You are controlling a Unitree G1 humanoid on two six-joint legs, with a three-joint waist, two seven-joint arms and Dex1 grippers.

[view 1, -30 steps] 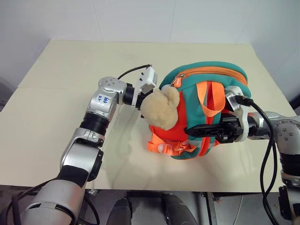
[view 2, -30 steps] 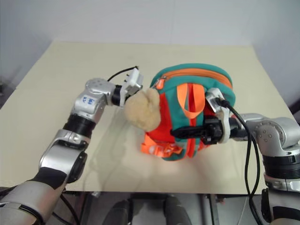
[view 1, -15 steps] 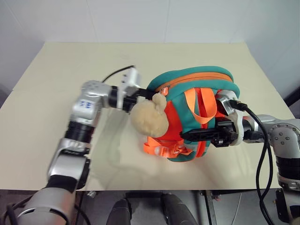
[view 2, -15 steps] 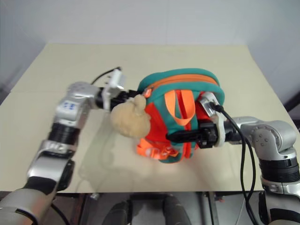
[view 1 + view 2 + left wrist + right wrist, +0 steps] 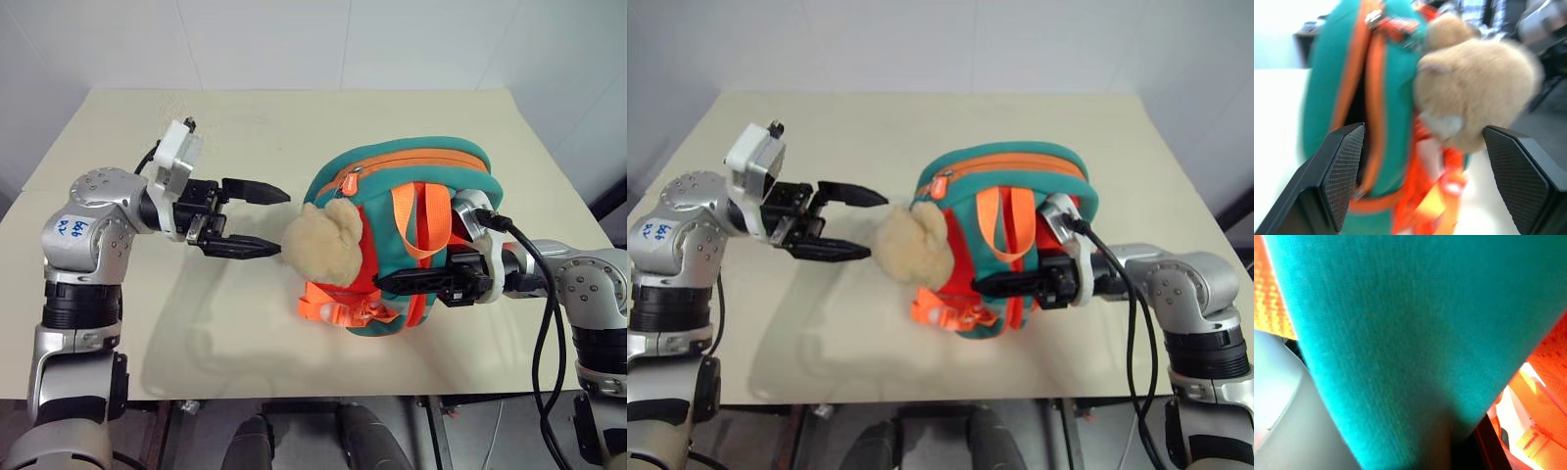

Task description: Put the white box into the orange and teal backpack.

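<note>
Since a second ago the left gripper [image 5: 257, 217] has drawn back from the backpack [image 5: 416, 176] and stands apart, empty, beside the plush toy [image 5: 320, 240]; the right gripper [image 5: 416, 281] is clamped on a teal strap. No box is visible, presumably already inside; zipping likely remains

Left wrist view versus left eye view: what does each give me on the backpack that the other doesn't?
Left wrist view: the dark gap of the zip opening along the orange and teal backpack, with the zip pull beside it.

Left eye view: the open left gripper apart from the bag, the right gripper shut on a teal strap, and the table.

Both: the backpack and its tan plush toy.
</note>
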